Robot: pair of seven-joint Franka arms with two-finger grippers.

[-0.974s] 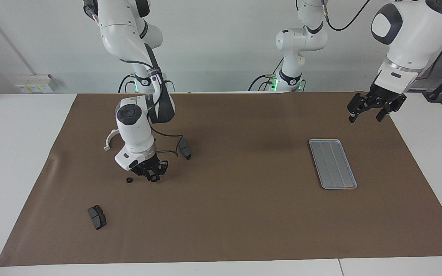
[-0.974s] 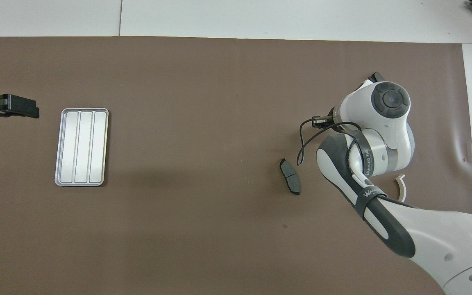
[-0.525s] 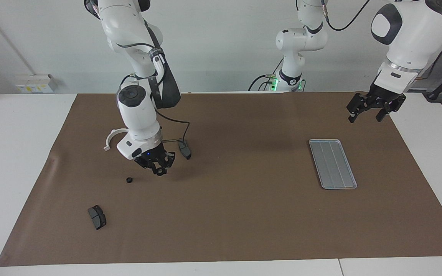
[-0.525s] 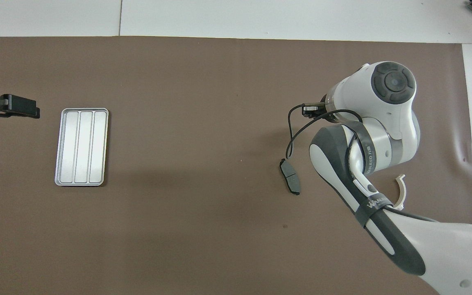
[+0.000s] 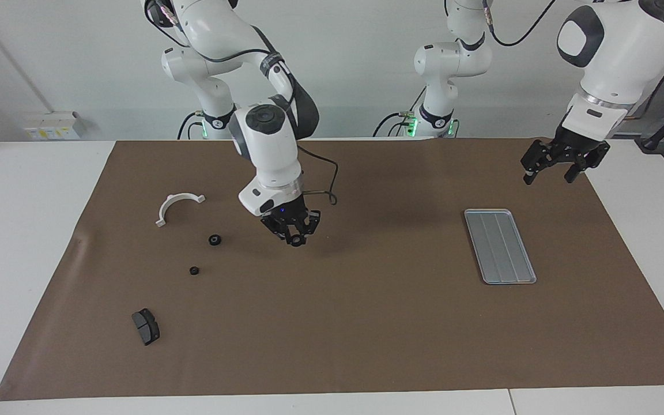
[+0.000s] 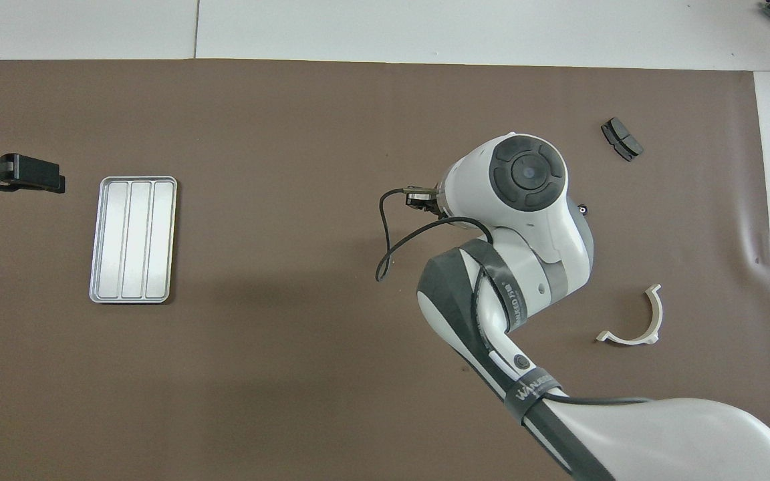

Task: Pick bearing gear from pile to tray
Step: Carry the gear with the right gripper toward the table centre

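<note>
R gripper [image 5: 296, 240], clamped on a small black gear, has swung toward tray [image 5: 499, 246]; L gripper [image 5: 557, 167] waits, fingers apart.

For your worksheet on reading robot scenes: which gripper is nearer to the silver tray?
Left. The left gripper hangs in the air close to the tray, at its end farther from the robots. The right gripper is over mid-table, much farther off.
</note>
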